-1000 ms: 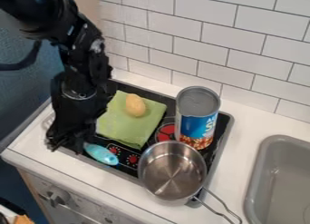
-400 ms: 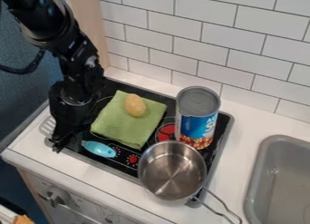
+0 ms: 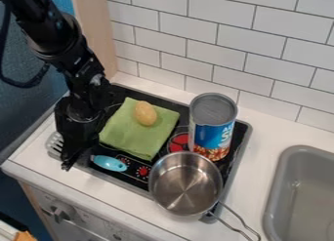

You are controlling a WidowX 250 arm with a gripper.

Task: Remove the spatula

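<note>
Your spatula (image 3: 110,163) lies at the left front of the black stove (image 3: 240,137), its rounded light-blue handle over the stove's front part, beside the printed red dials, and its pale slotted head out over the white table (image 3: 264,130) at the left. Your pincer (image 3: 72,160) hangs down over the middle of the spatula, between the slotted head and the blue handle. The dark parts run together there, so you cannot tell whether it is open, closed or gripping the spatula. The black arm above it comes in from the upper left.

To the right of the arm, a green cloth (image 3: 130,133) lies flat on the stove, with a yellow, potato-like object (image 3: 145,113) resting on its back part. Right of the cloth stands an upright can (image 3: 213,123) with a grey top; its label is blue with white lettering, and a band of brownish-red food is pictured along the bottom. In front of the can you have a steel saucepan (image 3: 186,184) at the stove's front right, its wire handle pointing to the lower right. A grey sink (image 3: 277,186) is set in at the far right, and white tiles (image 3: 228,40) line the wall behind.
</note>
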